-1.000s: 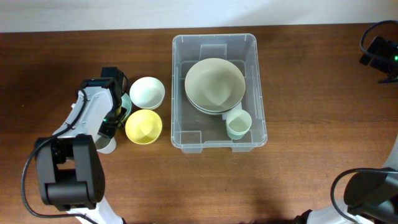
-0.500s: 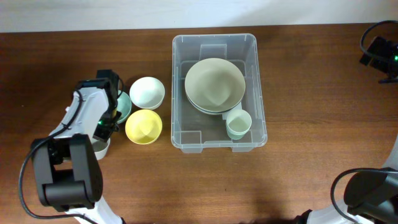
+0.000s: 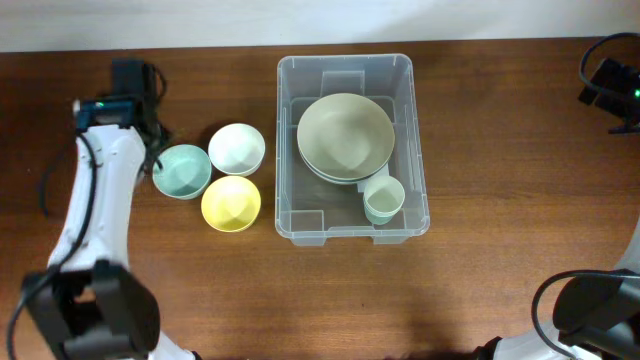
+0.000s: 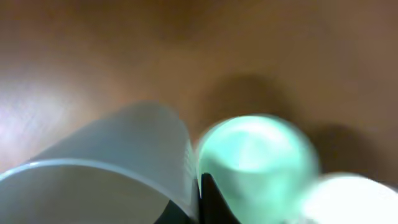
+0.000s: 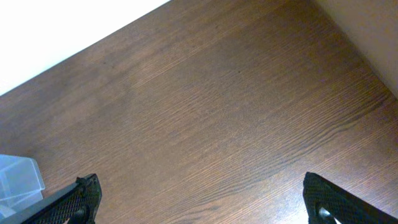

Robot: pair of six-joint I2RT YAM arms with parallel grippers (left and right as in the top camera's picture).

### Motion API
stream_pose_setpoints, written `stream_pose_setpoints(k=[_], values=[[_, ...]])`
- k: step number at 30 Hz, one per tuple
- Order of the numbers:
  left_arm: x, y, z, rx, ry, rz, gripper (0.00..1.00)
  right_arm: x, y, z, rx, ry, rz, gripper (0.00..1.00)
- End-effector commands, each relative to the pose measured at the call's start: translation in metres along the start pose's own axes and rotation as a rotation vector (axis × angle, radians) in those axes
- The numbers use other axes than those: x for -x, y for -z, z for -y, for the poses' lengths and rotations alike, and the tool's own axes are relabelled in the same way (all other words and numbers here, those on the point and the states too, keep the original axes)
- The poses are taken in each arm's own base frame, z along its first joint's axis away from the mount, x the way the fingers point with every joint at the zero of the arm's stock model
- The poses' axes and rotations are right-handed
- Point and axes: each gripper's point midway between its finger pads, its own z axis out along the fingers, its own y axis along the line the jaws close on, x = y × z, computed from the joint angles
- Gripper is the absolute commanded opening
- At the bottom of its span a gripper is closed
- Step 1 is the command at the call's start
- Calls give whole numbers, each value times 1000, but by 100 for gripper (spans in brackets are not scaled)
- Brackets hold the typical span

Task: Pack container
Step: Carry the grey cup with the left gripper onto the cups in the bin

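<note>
Clear container (image 3: 344,60) holds stacked green bowls (image 3: 345,135), cup (image 3: 383,198); teal bowl (image 3: 181,171) outside.

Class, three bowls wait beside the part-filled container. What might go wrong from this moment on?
The teal bowl, white bowl and yellow bowl crowd together, so gripping one may knock its neighbours. The container already holds stacked big bowls and a cup; little bare floor shows, so another bowl may land tilted. The left wrist view is blurred, so aiming by it looks unreliable.
</note>
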Motion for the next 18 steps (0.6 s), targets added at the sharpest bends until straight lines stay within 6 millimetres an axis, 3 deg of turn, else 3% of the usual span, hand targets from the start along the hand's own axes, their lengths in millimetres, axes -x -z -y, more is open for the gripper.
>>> stream_pose_setpoints(k=[1, 3, 5, 8, 9, 13, 18], values=[[6, 84, 89, -476, -394, 81, 1, 1, 1, 0, 2, 0, 4, 99], [-9, 129, 135, -740, -539, 118, 1, 1, 1, 0, 2, 0, 4, 99], [-31, 166, 166, -940, -682, 149, 0, 1, 1, 0, 2, 0, 4, 99], [-72, 204, 191, -1130, -859, 158, 0, 1, 1, 0, 2, 0, 4, 99], [-100, 220, 199, -1193, -976, 164, 0, 1, 1, 0, 2, 0, 4, 99], [-173, 250, 204, -1293, -1282, 181, 0, 1, 1, 0, 2, 0, 4, 99], [-259, 284, 194, -1396, -1591, 178, 1, 1, 1, 0, 2, 0, 4, 99]])
